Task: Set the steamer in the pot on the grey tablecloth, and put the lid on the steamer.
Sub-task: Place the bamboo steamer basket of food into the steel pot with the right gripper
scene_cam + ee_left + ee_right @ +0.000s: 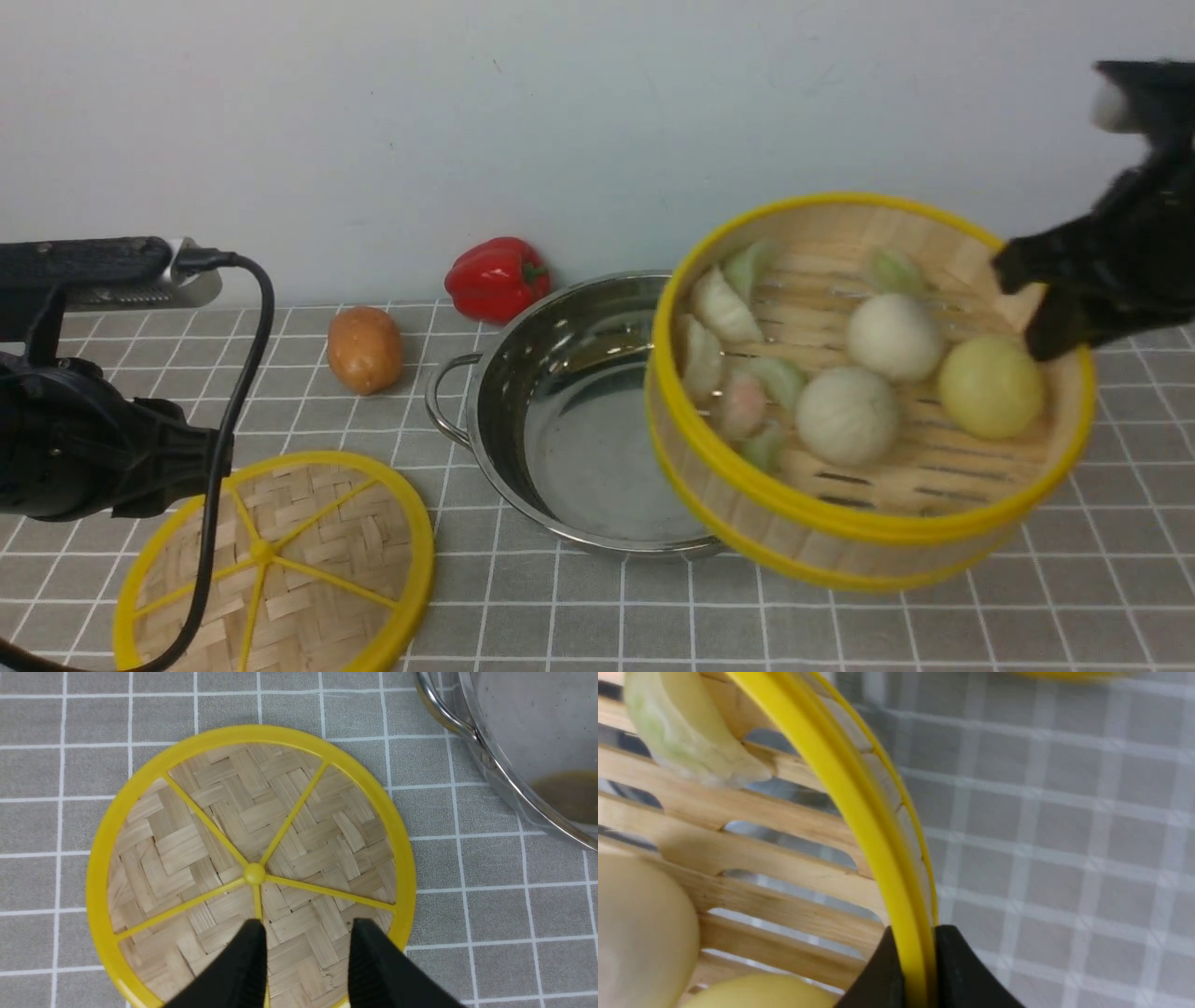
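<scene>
The steamer point(868, 523), a bamboo basket with a yellow rim, hangs tilted above the grey tablecloth point(1074, 607). It overlaps the right side of the steel pot point(579, 439). My right gripper point(1036, 327) is shut on the steamer's far right rim point(859, 812); the right gripper point(917, 952) has one finger inside the wall and one outside. The lid point(280, 560) lies flat on the cloth at the front left. My left gripper point(306, 933) hovers open over the lid point(210, 826), near its edge, with nothing between the fingers.
Buns point(845, 415) and dumplings point(724, 308) lie in the steamer. A potato point(365, 348) and a red pepper point(495, 277) sit behind the pot's left handle point(443, 401), near the white wall. The pot's rim point(495, 774) lies close to the lid.
</scene>
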